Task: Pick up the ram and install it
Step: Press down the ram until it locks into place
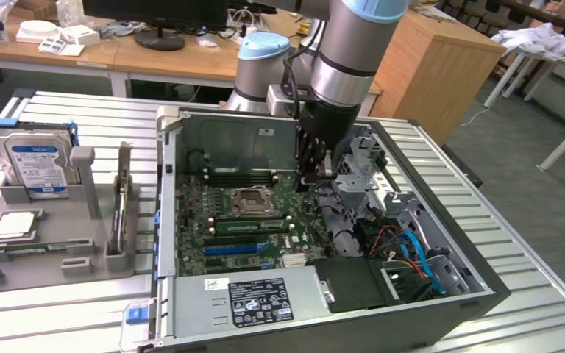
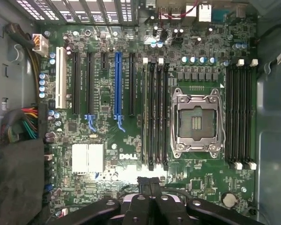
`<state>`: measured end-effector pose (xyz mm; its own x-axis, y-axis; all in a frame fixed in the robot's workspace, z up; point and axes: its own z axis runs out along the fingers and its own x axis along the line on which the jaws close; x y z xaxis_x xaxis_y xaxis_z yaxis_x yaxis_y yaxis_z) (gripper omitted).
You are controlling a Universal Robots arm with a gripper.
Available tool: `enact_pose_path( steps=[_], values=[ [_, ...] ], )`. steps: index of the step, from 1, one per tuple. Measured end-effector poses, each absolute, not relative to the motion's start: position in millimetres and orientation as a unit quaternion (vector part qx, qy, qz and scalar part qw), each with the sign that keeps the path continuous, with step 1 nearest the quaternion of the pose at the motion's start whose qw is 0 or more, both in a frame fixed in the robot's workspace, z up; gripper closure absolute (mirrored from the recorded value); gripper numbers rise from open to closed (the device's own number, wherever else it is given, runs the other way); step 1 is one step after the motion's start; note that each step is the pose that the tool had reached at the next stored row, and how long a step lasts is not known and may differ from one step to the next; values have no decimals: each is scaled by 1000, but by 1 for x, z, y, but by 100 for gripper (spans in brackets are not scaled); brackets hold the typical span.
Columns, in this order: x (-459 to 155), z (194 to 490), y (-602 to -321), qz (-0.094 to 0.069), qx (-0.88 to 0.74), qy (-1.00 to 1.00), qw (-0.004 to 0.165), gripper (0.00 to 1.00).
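Wooden desks (image 1: 86, 55) with boxes and a screen stand at the back of the room. Near the front is a metal table (image 1: 528, 250) made of long silver strips. On it lies an open computer case (image 1: 474, 298) with the green board (image 1: 263, 250) facing up.

On the exterior view's left sits a grey holder (image 1: 37, 268). It carries a silver hard drive (image 1: 35, 165) with a blue label, standing up. A square silver chip (image 1: 15, 224) lies flat nearer the front.

The robot arm reaches down into the case from the far side. Its gripper (image 1: 309, 182) hangs low over the board, on the exterior view's right of the empty chip socket (image 1: 253, 200). In the wrist view the gripper (image 2: 150, 182) has its two black fingers pressed tight together with nothing between them.

The ram (image 1: 248, 225) is a thin green stick. It stands in a long slot on the board, on the near side of the socket. In the wrist view the ram (image 2: 145, 117) fills the slot farthest from the socket (image 2: 196, 122), with black slots beside it. The fingers sit near one end of these slots and do not touch the ram.
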<state>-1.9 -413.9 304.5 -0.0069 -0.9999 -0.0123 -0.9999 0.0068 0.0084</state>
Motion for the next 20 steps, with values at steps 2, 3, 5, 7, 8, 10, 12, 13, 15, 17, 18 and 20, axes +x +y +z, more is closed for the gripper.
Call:
enact_pose_path(
  steps=[2, 3, 5, 7, 8, 10, 12, 13, 15, 17, 18, 20],
  values=[
    [-2, 302, -414, 7, -705, 709, 1, 89],
    [-2, 301, -414, 7, -705, 709, 1, 89],
    [-2, 299, -414, 7, -705, 709, 1, 89],
    [-2, 298, -414, 7, -705, 710, 1, 89],
    [-2, 297, -414, 7, -705, 710, 1, 89],
    [-2, 295, -414, 7, -705, 710, 1, 89],
    [-2, 293, -414, 7, -705, 710, 1, 89],
    [-2, 292, -414, 7, -705, 710, 1, 89],
    [-2, 291, -414, 7, -705, 710, 1, 89],
    [-2, 289, -414, 7, -705, 710, 1, 89],
    [-2, 288, -414, 7, -705, 710, 1, 89],
    [-2, 287, -414, 7, -705, 710, 1, 89]
  ],
)
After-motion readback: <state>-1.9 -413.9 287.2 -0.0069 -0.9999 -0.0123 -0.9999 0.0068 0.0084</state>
